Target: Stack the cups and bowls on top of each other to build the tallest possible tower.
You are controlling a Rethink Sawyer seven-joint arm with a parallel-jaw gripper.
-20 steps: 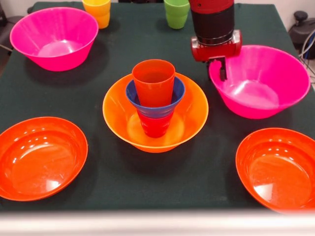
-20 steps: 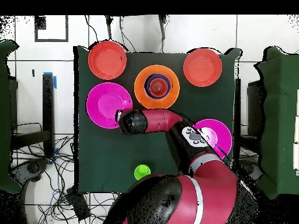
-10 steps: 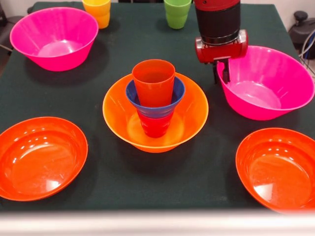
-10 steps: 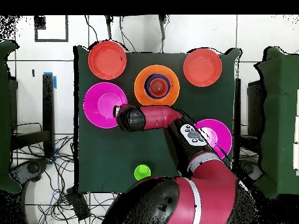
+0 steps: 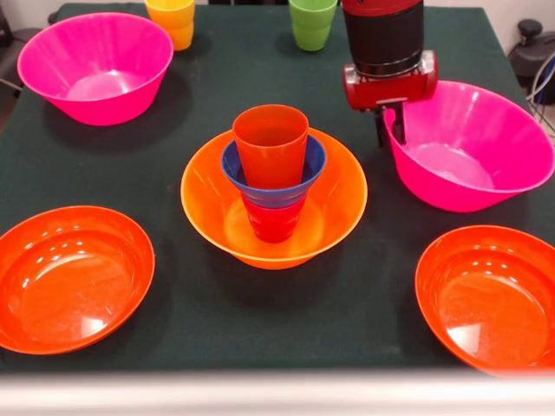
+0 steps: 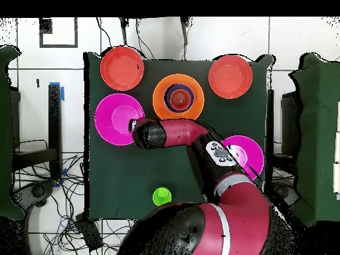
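— At the middle of the desk (image 5: 173,165), what stands there?
— The tower (image 5: 273,173): a big orange bowl (image 5: 334,204) as base, inside it a red cup (image 5: 273,224), on that a small blue bowl (image 5: 308,169), and on top an orange cup (image 5: 270,143).
— And the gripper (image 5: 390,128)?
— It is at the rim of a pink bowl (image 5: 468,156), one finger on each side of the rim, it seems pinching it. This bowl looks a little tilted.
— Where are the other pieces?
— Another pink bowl (image 5: 95,65) is near a far corner. Two shallow red-orange bowls (image 5: 69,277) (image 5: 490,295) are at the near corners. A yellow cup (image 5: 173,22) and a green cup (image 5: 310,22) stand at the far edge.
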